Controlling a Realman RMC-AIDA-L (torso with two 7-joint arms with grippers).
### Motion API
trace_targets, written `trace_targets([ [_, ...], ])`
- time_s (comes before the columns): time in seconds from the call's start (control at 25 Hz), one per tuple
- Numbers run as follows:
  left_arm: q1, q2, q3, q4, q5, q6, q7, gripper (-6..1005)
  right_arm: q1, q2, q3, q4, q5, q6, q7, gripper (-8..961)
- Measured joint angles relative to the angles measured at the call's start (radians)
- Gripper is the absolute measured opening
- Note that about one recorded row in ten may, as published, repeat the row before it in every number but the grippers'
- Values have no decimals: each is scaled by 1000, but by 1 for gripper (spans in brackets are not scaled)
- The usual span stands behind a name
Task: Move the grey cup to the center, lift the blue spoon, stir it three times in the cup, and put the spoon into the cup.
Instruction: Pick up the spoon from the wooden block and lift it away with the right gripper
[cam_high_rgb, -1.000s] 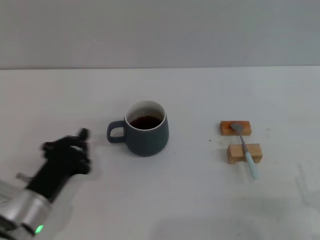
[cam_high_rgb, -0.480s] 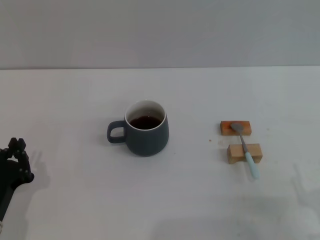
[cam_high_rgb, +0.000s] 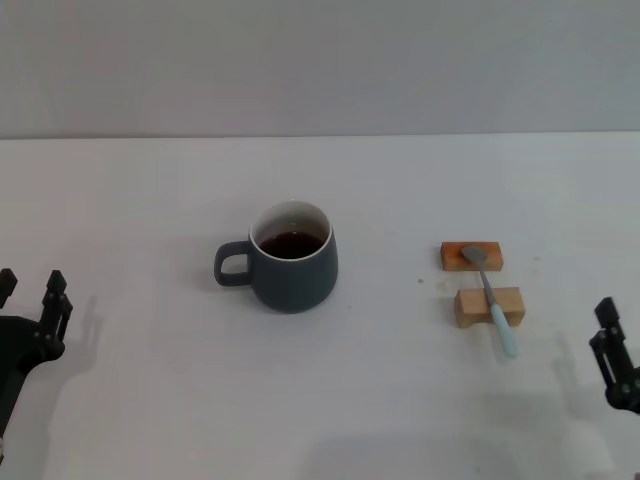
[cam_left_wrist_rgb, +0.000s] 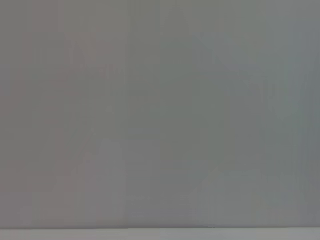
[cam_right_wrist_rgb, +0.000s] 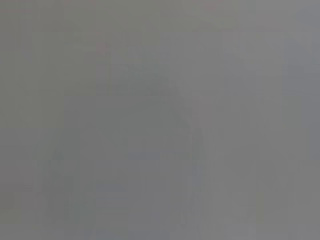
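Observation:
The grey cup (cam_high_rgb: 291, 262) stands on the white table in the middle of the head view, handle toward my left, with dark brown liquid inside. The blue spoon (cam_high_rgb: 490, 303) lies to its right across two small wooden blocks (cam_high_rgb: 487, 306), metal bowl on the far block, pale blue handle end pointing toward me. My left gripper (cam_high_rgb: 30, 292) is open and empty at the left edge, well clear of the cup. My right gripper (cam_high_rgb: 612, 345) shows at the right edge, right of and nearer than the spoon, holding nothing. Both wrist views show only plain grey.
The white table (cam_high_rgb: 380, 400) spreads around the cup and the blocks. A grey wall (cam_high_rgb: 320, 60) rises behind the table's far edge.
My left gripper has drawn back from beside the cup's handle to the left edge. My right gripper has come into view at the right edge. Cup and spoon have not moved.

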Motion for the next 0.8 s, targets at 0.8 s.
trace_targets([
  [0.8,-6,0,5,23,5,0,1,859,22,-3,-65,23,5,138,101,676],
])
